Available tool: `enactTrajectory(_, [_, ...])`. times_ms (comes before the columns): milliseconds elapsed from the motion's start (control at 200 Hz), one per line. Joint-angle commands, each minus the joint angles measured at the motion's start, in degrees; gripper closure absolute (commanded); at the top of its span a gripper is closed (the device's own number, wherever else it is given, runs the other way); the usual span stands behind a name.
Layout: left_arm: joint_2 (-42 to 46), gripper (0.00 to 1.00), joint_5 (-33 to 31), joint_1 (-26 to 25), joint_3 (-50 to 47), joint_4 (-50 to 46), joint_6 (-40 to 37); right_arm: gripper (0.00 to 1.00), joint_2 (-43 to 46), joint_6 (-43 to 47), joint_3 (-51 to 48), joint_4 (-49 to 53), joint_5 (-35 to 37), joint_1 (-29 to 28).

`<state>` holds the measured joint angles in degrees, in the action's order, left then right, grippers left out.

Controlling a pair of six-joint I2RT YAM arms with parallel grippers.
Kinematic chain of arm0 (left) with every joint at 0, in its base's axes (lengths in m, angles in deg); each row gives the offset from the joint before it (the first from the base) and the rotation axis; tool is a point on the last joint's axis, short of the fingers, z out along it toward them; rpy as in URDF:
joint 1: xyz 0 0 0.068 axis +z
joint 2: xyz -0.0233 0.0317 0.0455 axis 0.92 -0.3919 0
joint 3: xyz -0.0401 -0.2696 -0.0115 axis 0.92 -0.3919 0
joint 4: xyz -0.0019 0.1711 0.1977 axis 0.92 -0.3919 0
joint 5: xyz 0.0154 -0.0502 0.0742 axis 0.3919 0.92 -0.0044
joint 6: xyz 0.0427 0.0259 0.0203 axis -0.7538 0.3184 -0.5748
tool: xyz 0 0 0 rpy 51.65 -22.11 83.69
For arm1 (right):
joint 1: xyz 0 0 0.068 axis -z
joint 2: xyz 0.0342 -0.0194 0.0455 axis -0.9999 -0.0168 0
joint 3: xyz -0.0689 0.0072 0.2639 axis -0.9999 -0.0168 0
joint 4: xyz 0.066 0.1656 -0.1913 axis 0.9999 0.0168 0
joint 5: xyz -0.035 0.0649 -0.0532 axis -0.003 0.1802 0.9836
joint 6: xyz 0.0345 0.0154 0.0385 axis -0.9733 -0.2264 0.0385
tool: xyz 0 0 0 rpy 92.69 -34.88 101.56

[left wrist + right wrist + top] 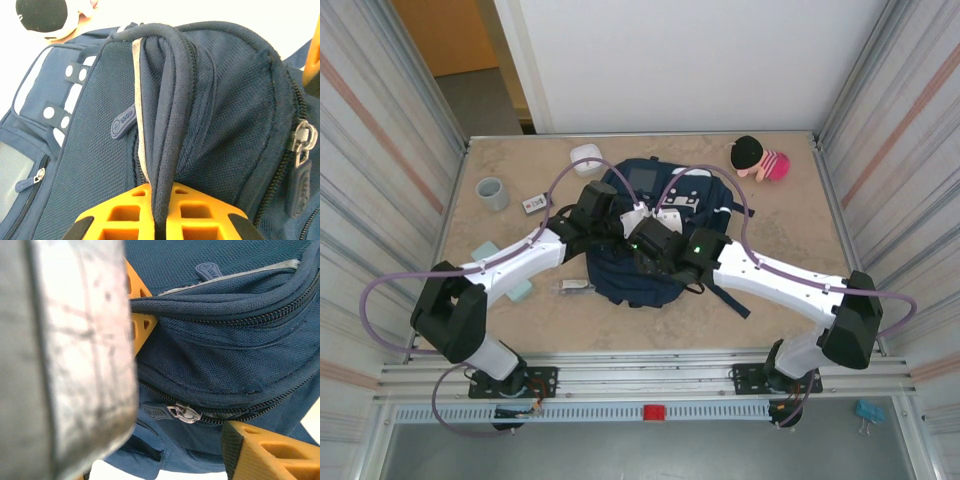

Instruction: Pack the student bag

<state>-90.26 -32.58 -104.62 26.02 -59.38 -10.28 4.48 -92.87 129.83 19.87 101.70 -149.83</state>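
Student bag (pixel 620 282) at centre of the frame on the worktop (pixel 800 210), navy, front pocket toward the upper edge, both arms converging above it. Left gripper (pixel 160 210): jaws together, clamped on the corded rim (pixel 165 100) of the bag's opening, drawn up into a ridge in the left wrist view. Right gripper (pixel 652 250): just beside the left, over the bag's middle. In the right wrist view, one orange finger (pixel 265 450) at lower right, set well off from a blurred grey slab (pixel 65 355) along the left edge; jaws apart by that showing, nothing pinched between them; nature of the slab not to be told. Zip pull (pixel 182 413) at lower centre of that view, on a zip line below the raised rim. Step in hand, as judged: opening the main compartment, one side held up, ahead of any loading. Next move, as judged: a hold for the free jaws, on the zip pull or the opposite rim, drawn away from the clamped side to spread the mouth. Loose around the bag: plush toy (pixel 760 158) at upper right, grey cup (pixel 492 192) at left, white case (pixel 586 158) near its upper-left corner, all outside it.
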Motion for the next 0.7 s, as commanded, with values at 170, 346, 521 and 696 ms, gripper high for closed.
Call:
enactTrajectory(170, [2.4, 1.0, 6.2, -0.9, -1.7, 9.9, -0.9, 0.27, 15.6, 8.2, -12.2, -12.4, -13.6, 4.2])
enactTrajectory(346, [3.0, 1.0, 12.3, -0.2, -3.0, 10.2, -4.0, 0.23, 29.5, 7.5, -25.6, -25.6, -36.6, 21.4])
enactTrajectory(521, [3.6, 1.0, 16.2, 0.9, -4.5, 11.6, -4.6, 0.17, 32.0, 2.7, -29.2, -27.3, -49.2, 34.1])
enactTrajectory(696, [4.4, 1.0, 19.2, 1.2, -5.1, 11.5, -6.2, 0.18, 27.3, -5.0, -32.6, -37.5, -59.3, 40.0])
